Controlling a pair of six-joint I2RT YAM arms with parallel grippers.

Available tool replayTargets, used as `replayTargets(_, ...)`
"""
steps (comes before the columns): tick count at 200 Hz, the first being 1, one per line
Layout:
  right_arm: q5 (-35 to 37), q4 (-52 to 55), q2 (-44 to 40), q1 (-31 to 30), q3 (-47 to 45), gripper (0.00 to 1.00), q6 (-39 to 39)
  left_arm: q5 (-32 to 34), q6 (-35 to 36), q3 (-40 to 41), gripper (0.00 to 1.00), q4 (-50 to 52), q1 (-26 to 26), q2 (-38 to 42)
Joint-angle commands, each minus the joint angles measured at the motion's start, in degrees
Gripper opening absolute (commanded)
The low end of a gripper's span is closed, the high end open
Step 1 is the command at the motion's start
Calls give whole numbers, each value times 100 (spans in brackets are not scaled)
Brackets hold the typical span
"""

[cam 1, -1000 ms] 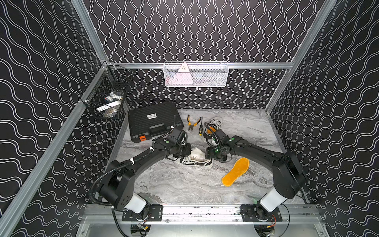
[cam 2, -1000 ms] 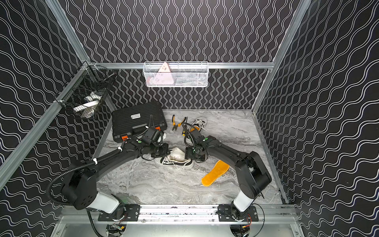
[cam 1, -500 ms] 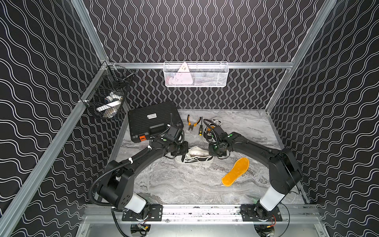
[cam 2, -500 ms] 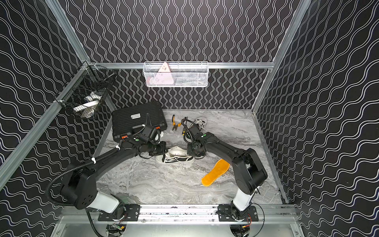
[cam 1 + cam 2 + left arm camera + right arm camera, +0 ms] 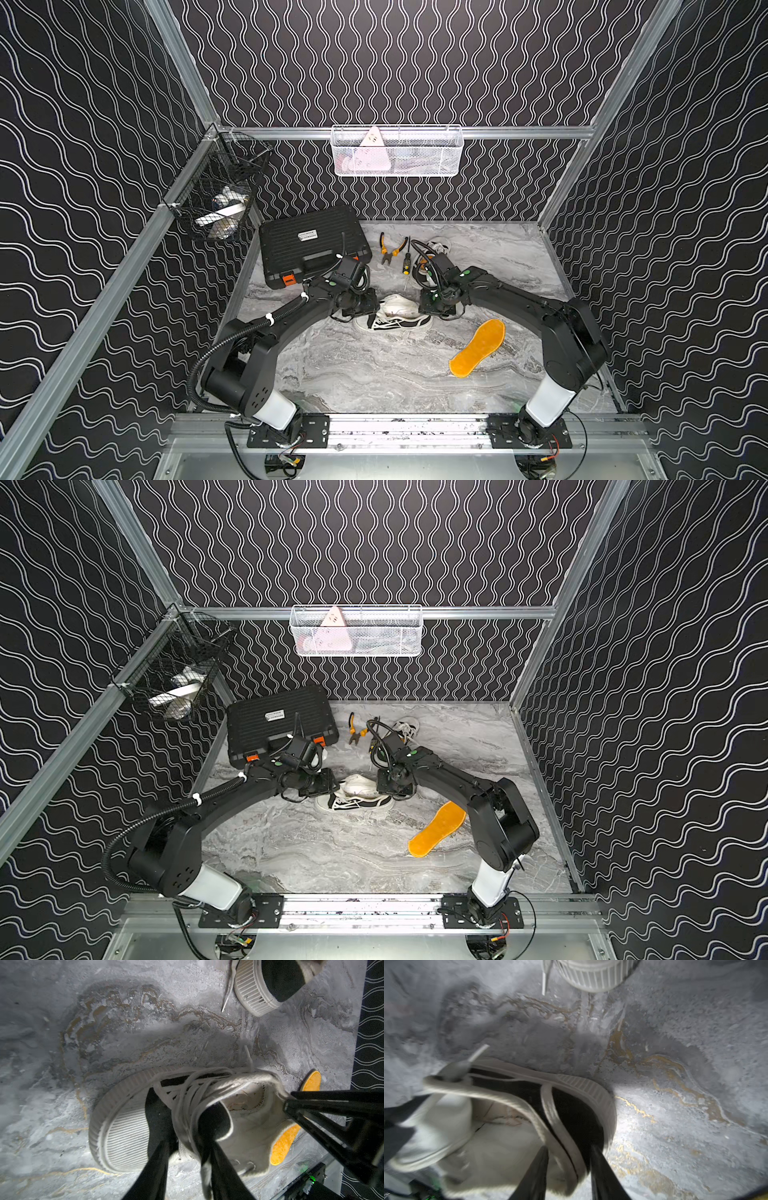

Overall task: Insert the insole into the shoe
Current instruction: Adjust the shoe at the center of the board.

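Orange insole lies flat on the marble table, at about four o'clock from the sneaker — not inside yet. The left gripper has its fingers apart around the laces. The right gripper straddles the heel edge. I cannot tell if either one squeezes. Best now: hold the sneaker upright, pull its mouth wide, then fetch the insole. The tool case has a white label — too small to read.

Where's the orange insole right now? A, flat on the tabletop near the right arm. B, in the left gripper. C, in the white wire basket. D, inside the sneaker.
A: the orange insole lies flat on the marble tabletop, apart from the sneaker.
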State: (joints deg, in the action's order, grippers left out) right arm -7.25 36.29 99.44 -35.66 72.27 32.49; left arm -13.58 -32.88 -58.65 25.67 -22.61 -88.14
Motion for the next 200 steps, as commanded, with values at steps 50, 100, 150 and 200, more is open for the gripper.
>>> replayTargets(50,-404,891,-308,697,188,45,-299,890,317,-255,57,524,11,322)
replayTargets(100,-183,1416,-1018,1574,-304,53,-8,1128,376,-390,65,754,20,522)
replayTargets(150,416,1629,-1579,2662,-1316,54,342,1263,429,-769,67,969,27,583)
replayTargets(200,303,1146,-1582,3409,-2022,55,389,1280,520,-988,67,983,20,511)
